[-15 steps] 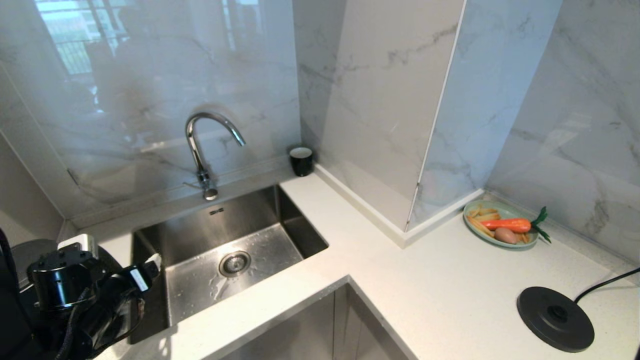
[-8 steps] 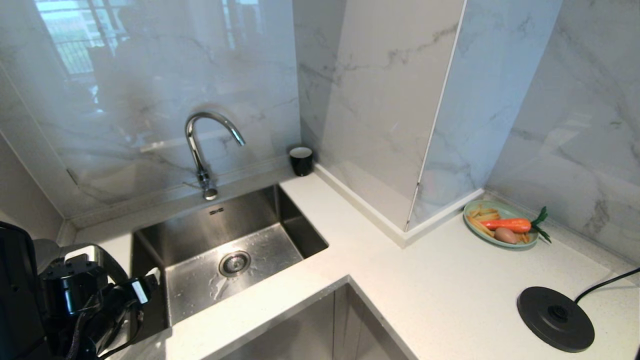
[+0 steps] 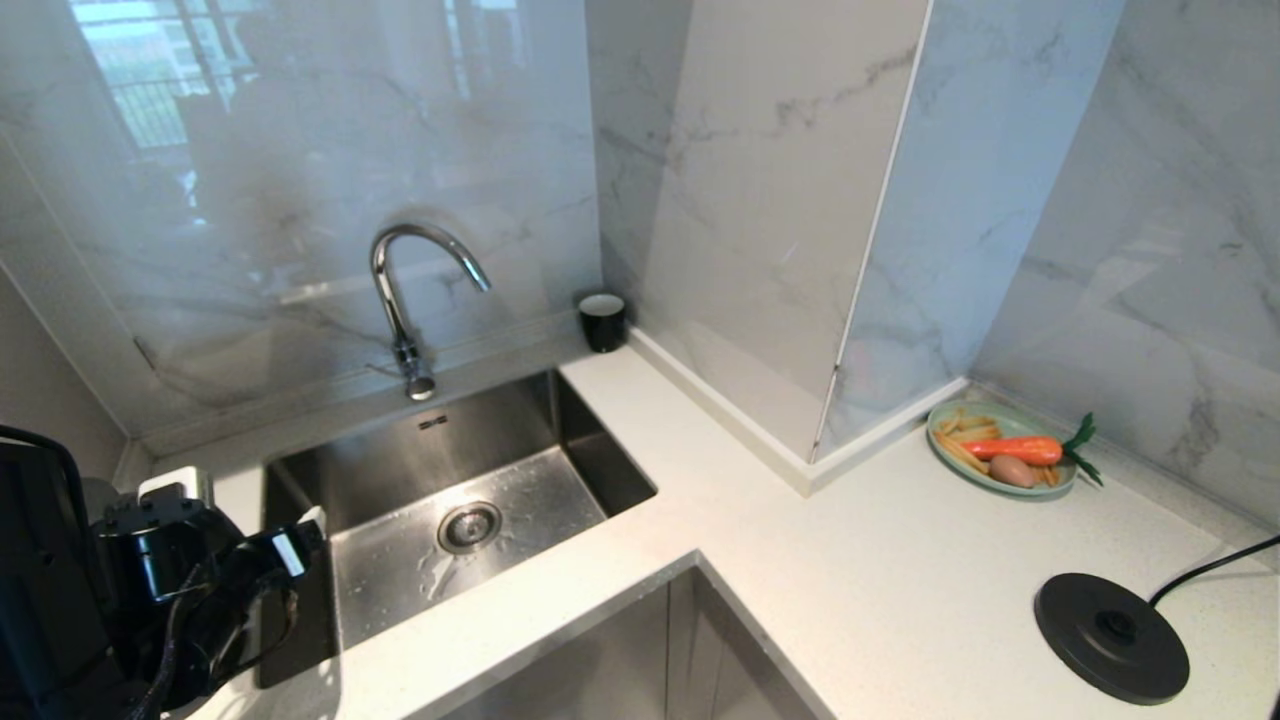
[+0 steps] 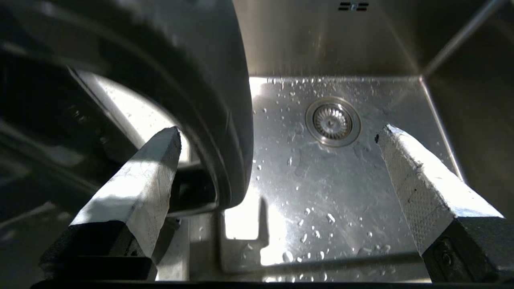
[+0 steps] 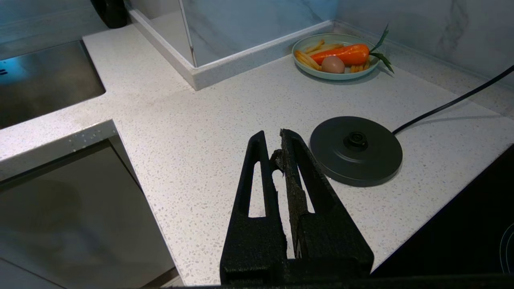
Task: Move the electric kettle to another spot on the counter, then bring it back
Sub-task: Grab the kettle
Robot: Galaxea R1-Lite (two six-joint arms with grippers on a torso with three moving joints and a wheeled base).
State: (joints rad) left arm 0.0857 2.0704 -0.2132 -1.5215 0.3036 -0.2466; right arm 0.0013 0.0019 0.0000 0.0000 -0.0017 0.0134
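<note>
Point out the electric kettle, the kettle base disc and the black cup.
electric kettle [image 3: 40, 580], head view, black body.
kettle base disc [image 3: 1110, 637], head view, flat top.
black cup [image 3: 603, 328], head view, outer wall.

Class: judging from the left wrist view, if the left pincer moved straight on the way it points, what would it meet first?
Probably the electric kettle: its handle sits between the open left pincer fingers, near one finger. Beyond lies the wet sink floor; depth is unclear.

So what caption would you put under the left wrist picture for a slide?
Open left hand straddling the black kettle's handle beside a wet steel sink.
</note>
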